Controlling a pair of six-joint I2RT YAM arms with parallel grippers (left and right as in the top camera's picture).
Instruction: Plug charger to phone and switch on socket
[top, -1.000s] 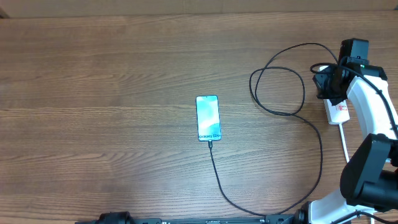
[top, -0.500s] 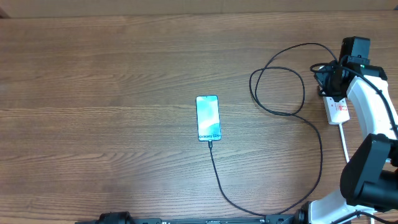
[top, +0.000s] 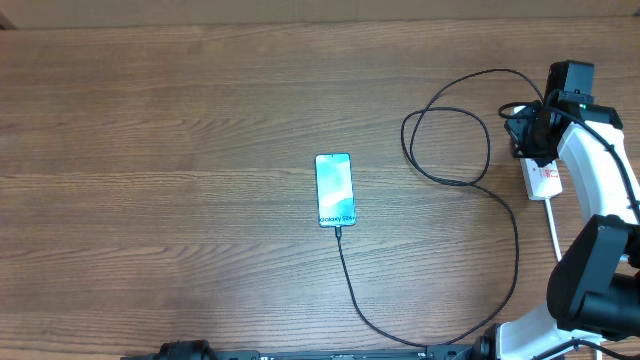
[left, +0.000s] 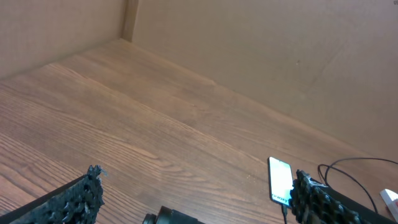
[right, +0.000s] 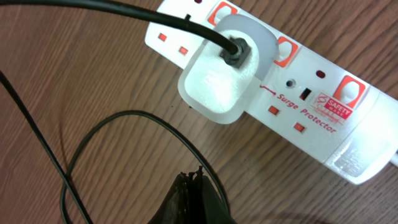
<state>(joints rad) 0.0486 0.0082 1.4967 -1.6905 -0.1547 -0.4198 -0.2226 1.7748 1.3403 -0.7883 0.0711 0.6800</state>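
Currently the phone (top: 334, 189) lies screen-up at the middle of the table (top: 180, 120), with the charger (top: 516, 240) tip at its near short edge. The white plug head (right: 217, 81) sits in the socket (right: 311, 106) at the table's right edge. Right gripper (right: 194, 178) is pressed together, empty, just beside the strip; left gripper (left: 198, 175) is spread wide, empty.

The phone (top: 335, 189), its screen lit cyan, is laid flat at mid-surface. The charger (top: 518, 245) is plugged into its near end and looped rightward, its white plug head (right: 217, 81) seated in the white socket (right: 311, 112).
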